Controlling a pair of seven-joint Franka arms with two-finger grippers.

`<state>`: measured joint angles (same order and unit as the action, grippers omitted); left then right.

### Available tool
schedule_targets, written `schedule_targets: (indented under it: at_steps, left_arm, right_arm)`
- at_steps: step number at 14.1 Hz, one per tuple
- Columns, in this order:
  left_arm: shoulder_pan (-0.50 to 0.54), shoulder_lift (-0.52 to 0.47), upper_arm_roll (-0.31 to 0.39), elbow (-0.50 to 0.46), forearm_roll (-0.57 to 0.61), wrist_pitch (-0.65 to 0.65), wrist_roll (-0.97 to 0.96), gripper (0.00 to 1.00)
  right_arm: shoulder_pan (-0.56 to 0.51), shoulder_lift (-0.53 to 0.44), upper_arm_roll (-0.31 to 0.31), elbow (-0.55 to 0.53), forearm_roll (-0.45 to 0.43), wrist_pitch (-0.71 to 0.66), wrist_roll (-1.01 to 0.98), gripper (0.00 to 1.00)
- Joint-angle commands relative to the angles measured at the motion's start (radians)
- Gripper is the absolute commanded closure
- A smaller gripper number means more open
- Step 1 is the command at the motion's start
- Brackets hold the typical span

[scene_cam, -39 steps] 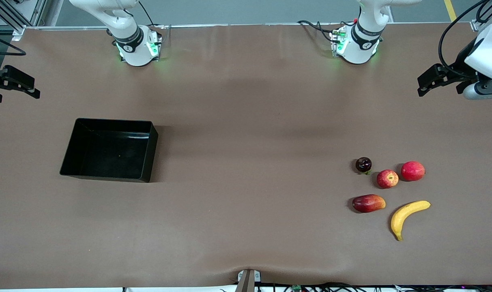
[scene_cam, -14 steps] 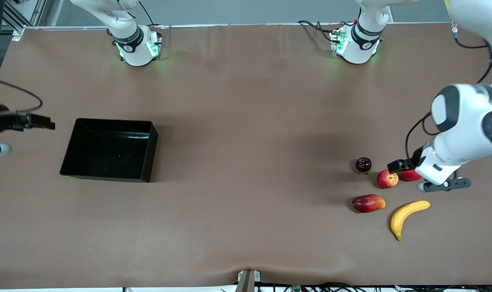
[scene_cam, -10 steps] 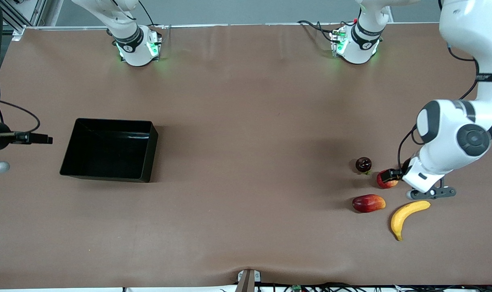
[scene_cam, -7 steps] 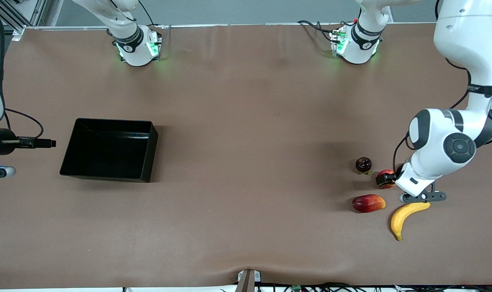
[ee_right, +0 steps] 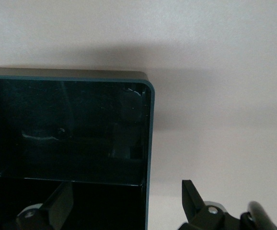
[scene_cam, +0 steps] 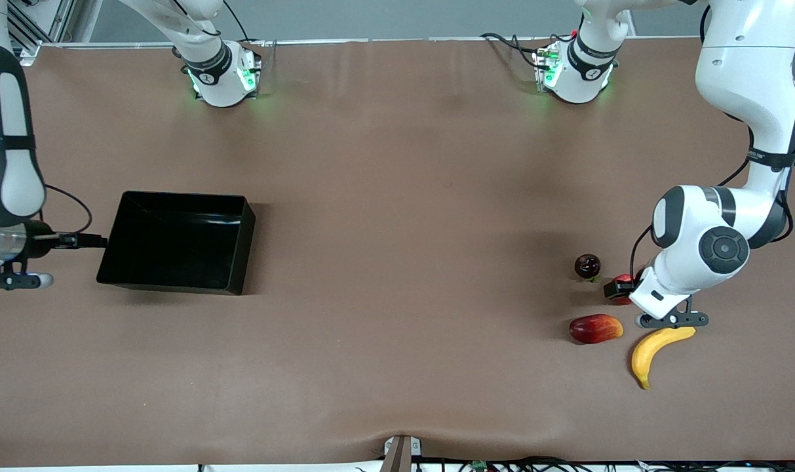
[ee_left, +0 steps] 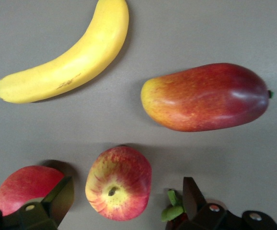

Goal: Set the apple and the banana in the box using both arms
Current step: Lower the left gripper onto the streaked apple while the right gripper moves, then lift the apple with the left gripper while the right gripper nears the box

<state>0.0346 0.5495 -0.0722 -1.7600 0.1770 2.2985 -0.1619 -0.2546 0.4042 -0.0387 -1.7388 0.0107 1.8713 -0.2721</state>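
The left gripper [ee_left: 124, 203] was seen with its fingers spread wide over the apple [ee_left: 119, 182], which lay on the table [scene_cam: 397, 196] at the left arm's end, untouched. The banana [scene_cam: 657, 352] was found nearer the front camera than the apple, with an elongated dark-red fruit [scene_cam: 595, 328] beside it. The right gripper [ee_right: 126, 206], likewise spread wide and empty, was positioned above the rim of the box [scene_cam: 120, 217], at the right arm's end.
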Motion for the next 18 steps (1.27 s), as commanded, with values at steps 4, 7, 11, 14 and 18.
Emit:
schedule_targets:
  at_steps: [4,7,11,14,18]
  left_arm:
    - [0.021,0.030,-0.003,-0.016,0.026,0.028,-0.005,0.00]
    - [0.024,0.046,-0.003,-0.015,0.026,0.030,-0.005,0.00]
    - [0.027,0.058,-0.003,-0.018,0.026,0.030,-0.005,0.00]
    - [0.036,0.055,-0.003,-0.024,0.026,0.024,-0.007,0.24]
    - [0.031,0.043,-0.008,-0.021,0.026,0.015,-0.013,1.00]
  right_arm:
    - [-0.037,-0.010,0.013,-0.142,-0.015,0.170,-0.028,0.00]
    - [-0.069,0.033,0.013,-0.156,-0.015,0.212,-0.122,0.17]
    - [-0.075,0.028,0.013,-0.219,-0.015,0.287,-0.187,0.75]
    - [-0.074,0.028,0.014,-0.217,-0.014,0.281,-0.184,0.93]
    - [-0.074,0.027,0.014,-0.217,-0.012,0.278,-0.180,1.00]
